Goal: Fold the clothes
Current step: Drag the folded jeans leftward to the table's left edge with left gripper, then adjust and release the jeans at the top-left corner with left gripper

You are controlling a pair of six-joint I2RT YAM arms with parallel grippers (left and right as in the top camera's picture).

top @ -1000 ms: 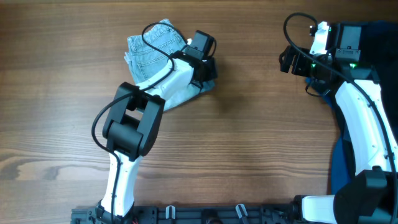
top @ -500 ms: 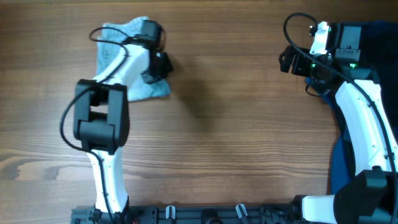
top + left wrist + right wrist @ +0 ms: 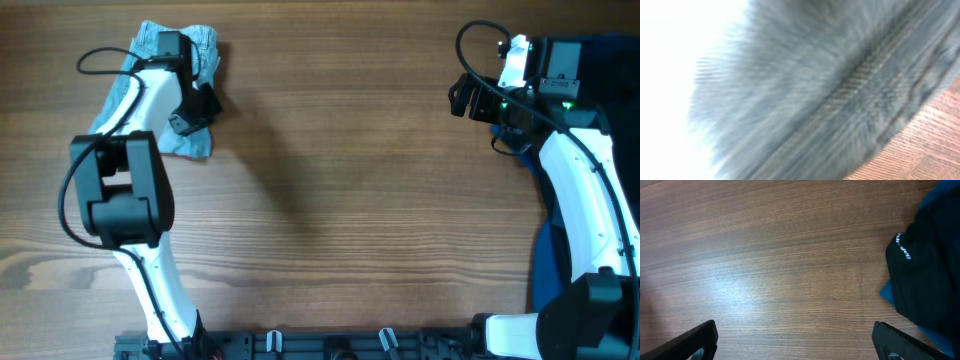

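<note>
The clothes, a bunched pair of faded light-blue denim shorts (image 3: 188, 143), lie at the table's far left, partly under my left arm. My left gripper (image 3: 198, 104) is down on them and shut on the denim. In the left wrist view, blurred denim (image 3: 830, 95) with a stitched seam fills almost everything and hides the fingers; a strip of wood shows at the lower right. Far from the shorts, my right gripper (image 3: 460, 97) hovers at the back right. It stands wide open (image 3: 797, 347) over bare wood, with nothing between its fingers (image 3: 696, 341).
A black garment with a small white mark (image 3: 932, 275) lies on dark-blue fabric (image 3: 887, 293) at the right edge of the table, beside my right arm. The dark-blue fabric (image 3: 546, 262) also runs along the right edge in the overhead view.
My left gripper has swept to the left across the table, dragging the shorts with it from left of centre to the far left. The right arm has not moved.
</note>
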